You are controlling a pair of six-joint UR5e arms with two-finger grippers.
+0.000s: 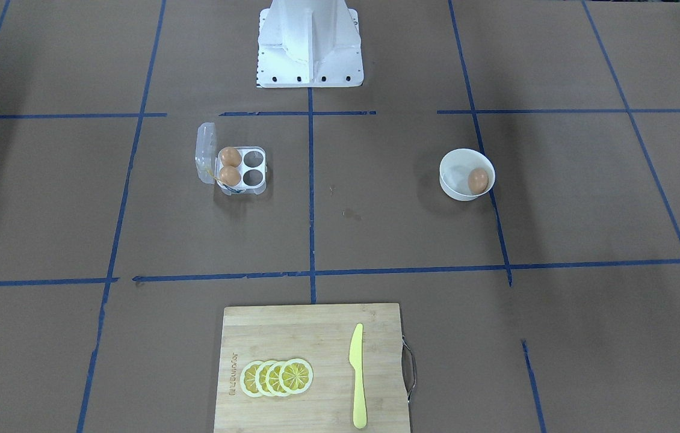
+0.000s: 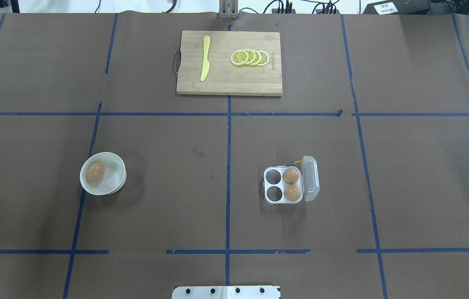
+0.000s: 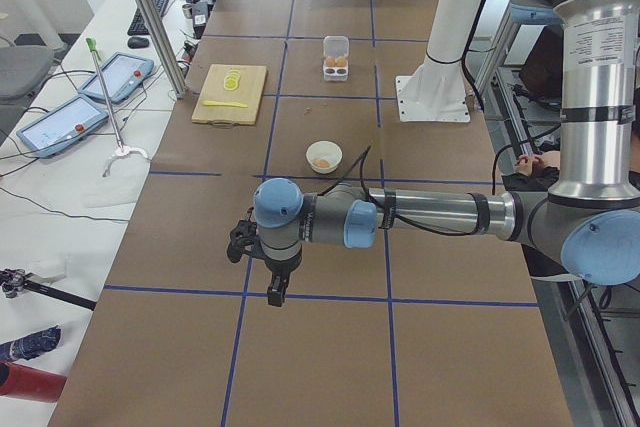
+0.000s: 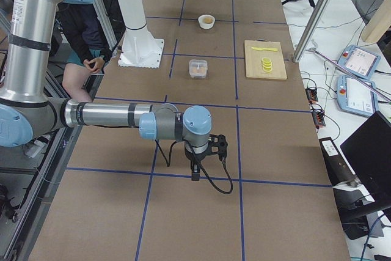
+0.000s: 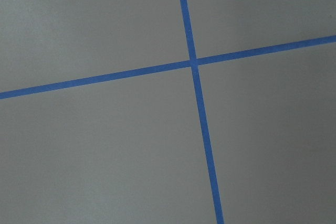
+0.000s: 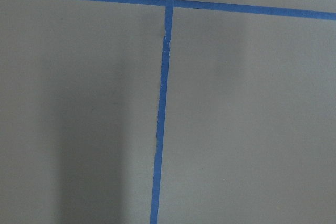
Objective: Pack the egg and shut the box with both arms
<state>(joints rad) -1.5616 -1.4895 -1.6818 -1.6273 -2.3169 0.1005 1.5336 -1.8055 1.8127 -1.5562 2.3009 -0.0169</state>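
Table (image 2: 168, 137): covered in brown paper, marked into a grid with blue tape (image 2: 228, 137). Left arm (image 3: 430, 215): stretched over the table's end on the robot's left, well apart from all items. The left gripper (image 3: 272, 295) points down well above the paper, and I cannot tell whether its fingers are parted or closed. Right arm (image 4: 110, 114): in the same posture at the opposite end. The right gripper (image 4: 194, 176) also points down, fingers parted. Both wrist cameras show only paper and tape. White pedestal (image 1: 309, 48): at the robot's edge, centred. Bamboo cutting board (image 2: 226, 79): at the far edge, centred. White bowl (image 2: 112, 182): on the robot's left half. Box (image 2: 283, 185): on the right half, well apart from the bowl, with its clear lid (image 2: 310, 178) standing open on the outer side. Yellow knife (image 2: 205, 58): flat on the board. Lemon slices (image 2: 250, 57): four, overlapping in a row beside the knife. Egg (image 2: 95, 172): lying in the bowl, against its wall. Two further eggs (image 2: 290, 175): seated in the two cells next to the lid.
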